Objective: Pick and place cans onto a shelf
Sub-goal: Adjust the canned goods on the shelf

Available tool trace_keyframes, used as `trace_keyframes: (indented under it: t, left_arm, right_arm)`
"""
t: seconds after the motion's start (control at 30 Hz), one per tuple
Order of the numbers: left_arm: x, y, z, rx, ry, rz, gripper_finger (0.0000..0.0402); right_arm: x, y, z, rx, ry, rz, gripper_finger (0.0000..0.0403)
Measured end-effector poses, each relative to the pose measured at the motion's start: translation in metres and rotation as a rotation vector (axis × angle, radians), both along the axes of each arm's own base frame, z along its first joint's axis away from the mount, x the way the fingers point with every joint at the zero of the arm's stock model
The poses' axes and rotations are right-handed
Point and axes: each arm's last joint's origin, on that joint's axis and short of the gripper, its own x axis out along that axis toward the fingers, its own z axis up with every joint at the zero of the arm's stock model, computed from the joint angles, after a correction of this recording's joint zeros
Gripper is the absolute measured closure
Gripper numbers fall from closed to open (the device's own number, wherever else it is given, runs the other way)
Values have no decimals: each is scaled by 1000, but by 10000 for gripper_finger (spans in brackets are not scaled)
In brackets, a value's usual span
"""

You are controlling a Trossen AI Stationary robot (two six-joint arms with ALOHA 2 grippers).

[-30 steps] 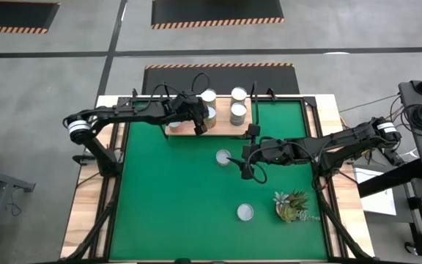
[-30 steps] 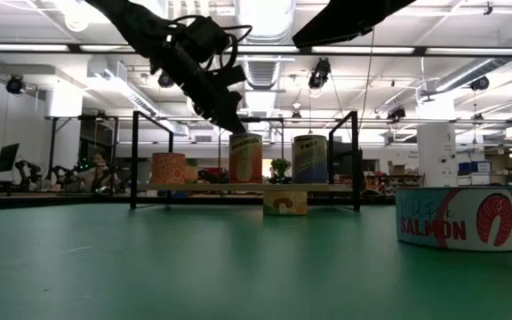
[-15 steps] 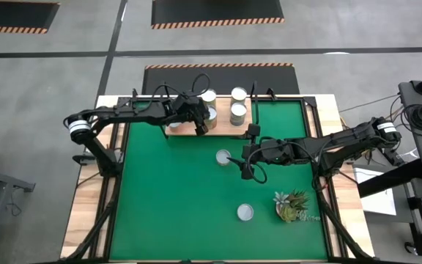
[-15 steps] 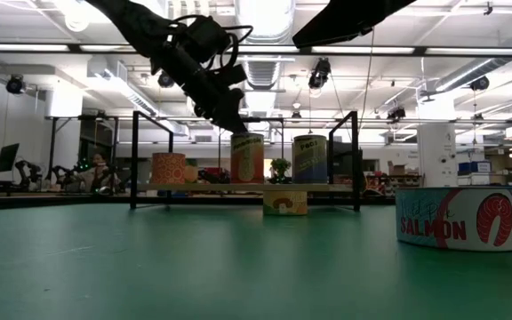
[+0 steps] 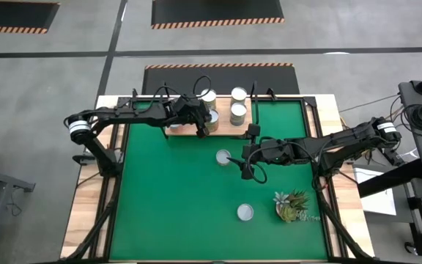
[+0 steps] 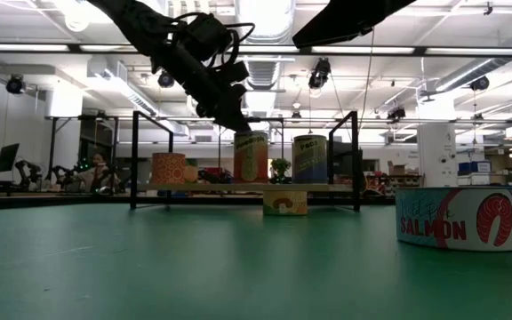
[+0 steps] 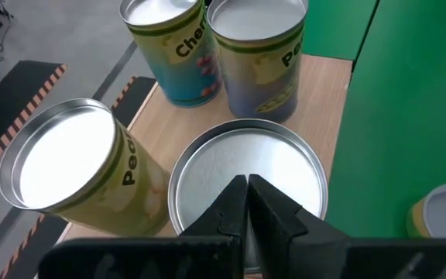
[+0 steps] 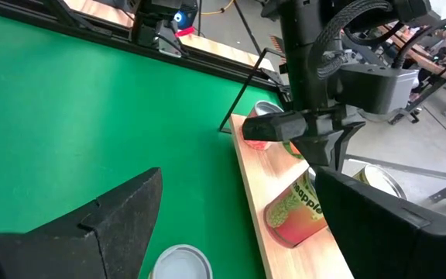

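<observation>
Green mat (image 5: 196, 198): your shelf (image 5: 226, 129) at 12 o'clock already holds about five cans. Left gripper (image 5: 201, 125), fingers pinched shut and empty, hovers over one. Right gripper (image 5: 246, 167) gapes beside the center can (image 5: 223, 157); another can (image 5: 245, 213) waits at 6.

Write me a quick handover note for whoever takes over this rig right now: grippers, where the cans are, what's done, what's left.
Left gripper: shut, empty, tips just over the top of a can on the shelf; whether they touch it is unclear.
Right gripper: open, empty, over the mat beside a loose can.
Done: at least five cans on the shelf, one a short can at its left end.
Left: the loose can by the right gripper and a second can nearer the front, beside the plant.
</observation>
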Motion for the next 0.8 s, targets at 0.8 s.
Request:
trace_keyframes:
  t: [0.8]
  left_arm:
    - [2, 27, 59, 197, -21, 3, 402]
  right_arm:
    - [0, 0, -1, 0, 5, 0, 77]
